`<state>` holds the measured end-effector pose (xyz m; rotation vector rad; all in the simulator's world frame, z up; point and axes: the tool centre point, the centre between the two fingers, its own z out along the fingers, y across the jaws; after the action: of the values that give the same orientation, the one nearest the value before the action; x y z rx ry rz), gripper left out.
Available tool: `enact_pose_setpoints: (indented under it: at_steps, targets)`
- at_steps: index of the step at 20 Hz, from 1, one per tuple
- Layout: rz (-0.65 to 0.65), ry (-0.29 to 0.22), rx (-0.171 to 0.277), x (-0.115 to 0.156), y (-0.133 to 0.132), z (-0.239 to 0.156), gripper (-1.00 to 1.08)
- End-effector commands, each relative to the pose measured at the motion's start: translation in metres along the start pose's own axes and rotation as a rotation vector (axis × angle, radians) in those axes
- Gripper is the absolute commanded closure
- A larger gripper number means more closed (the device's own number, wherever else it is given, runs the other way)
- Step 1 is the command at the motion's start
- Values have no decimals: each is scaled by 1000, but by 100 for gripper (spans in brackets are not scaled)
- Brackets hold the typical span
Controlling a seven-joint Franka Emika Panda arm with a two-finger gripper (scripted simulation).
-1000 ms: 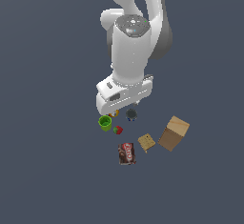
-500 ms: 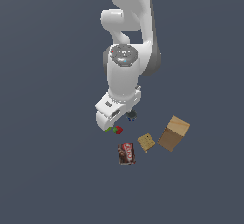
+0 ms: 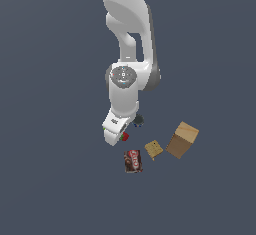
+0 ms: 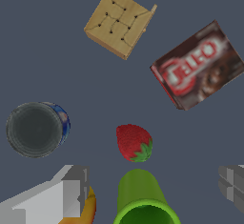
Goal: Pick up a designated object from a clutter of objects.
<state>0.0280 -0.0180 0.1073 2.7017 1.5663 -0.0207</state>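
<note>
In the exterior view the white arm reaches steeply down, its gripper (image 4: 147, 189) spread open and empty low over the clutter, the strawberry (image 4: 134, 142) lying free between the green cup (image 4: 143, 201) and the brown-red packet (image 4: 199, 66).

1. We see the strawberry (image 4: 134, 143) just beside the green cup (image 4: 143, 201), apart from the brown-red packet (image 4: 198, 66).
2. Our gripper (image 4: 151, 192) fingers (image 4: 71, 187) stand wide apart.
3. The can (image 4: 35, 128) stands upright.
</note>
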Motion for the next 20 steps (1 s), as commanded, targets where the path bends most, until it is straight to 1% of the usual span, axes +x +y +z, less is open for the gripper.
enact_pose_setpoints:
  at_steps: [1,5,10,16,20]
  targets:
    - [-53,6,2,-2,-1,11,-92]
    - [-113,13,5,-4,-2,23,-92]
    - [-157,20,7,-5,-3,33,-92]
    - [-163,21,8,-6,-3,35,-92]
    - [-164,21,8,-6,-4,43,-92]
